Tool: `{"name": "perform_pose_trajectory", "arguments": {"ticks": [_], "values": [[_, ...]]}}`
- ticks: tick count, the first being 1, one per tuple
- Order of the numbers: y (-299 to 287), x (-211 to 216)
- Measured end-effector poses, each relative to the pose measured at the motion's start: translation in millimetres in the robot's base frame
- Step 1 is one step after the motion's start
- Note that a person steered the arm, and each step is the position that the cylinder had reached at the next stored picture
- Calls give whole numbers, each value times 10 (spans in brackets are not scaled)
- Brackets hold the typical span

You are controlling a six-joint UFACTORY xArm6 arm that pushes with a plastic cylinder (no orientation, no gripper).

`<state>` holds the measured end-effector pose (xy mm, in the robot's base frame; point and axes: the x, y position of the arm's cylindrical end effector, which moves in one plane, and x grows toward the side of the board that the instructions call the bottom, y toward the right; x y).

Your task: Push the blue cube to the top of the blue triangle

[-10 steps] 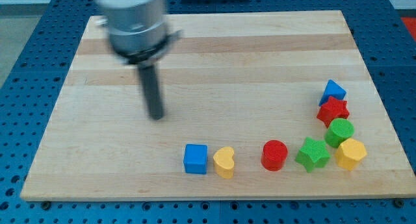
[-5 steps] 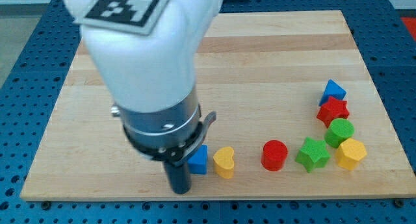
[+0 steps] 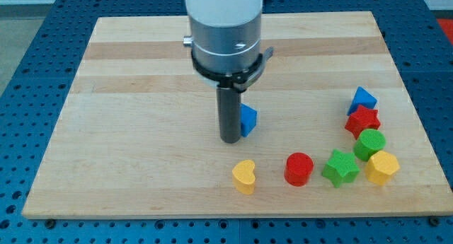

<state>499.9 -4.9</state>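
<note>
The blue cube (image 3: 248, 120) lies near the middle of the wooden board (image 3: 127, 166), partly hidden behind my rod. My tip (image 3: 229, 139) rests on the board against the cube's left side. The blue triangle (image 3: 362, 99) sits near the board's right edge, at the top of a cluster of blocks, well to the right of the cube and slightly higher in the view.
Below the blue triangle are a red star (image 3: 362, 120), a green cylinder (image 3: 369, 143), a yellow block (image 3: 382, 167) and a green star (image 3: 340, 167). A red cylinder (image 3: 299, 168) and a yellow heart (image 3: 244, 176) lie along the bottom.
My tip went from the upper left down to the cube's lower left, then pushed the blue cube up and right, away from the yellow heart. The other blocks stayed put.
</note>
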Motion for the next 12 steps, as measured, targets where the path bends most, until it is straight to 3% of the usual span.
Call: {"name": "perform_pose_trajectory", "arguments": {"ticks": [4,7,9,12], "values": [[267,-948],[906,-1095],[858,-1783],[1286,-1434]]}}
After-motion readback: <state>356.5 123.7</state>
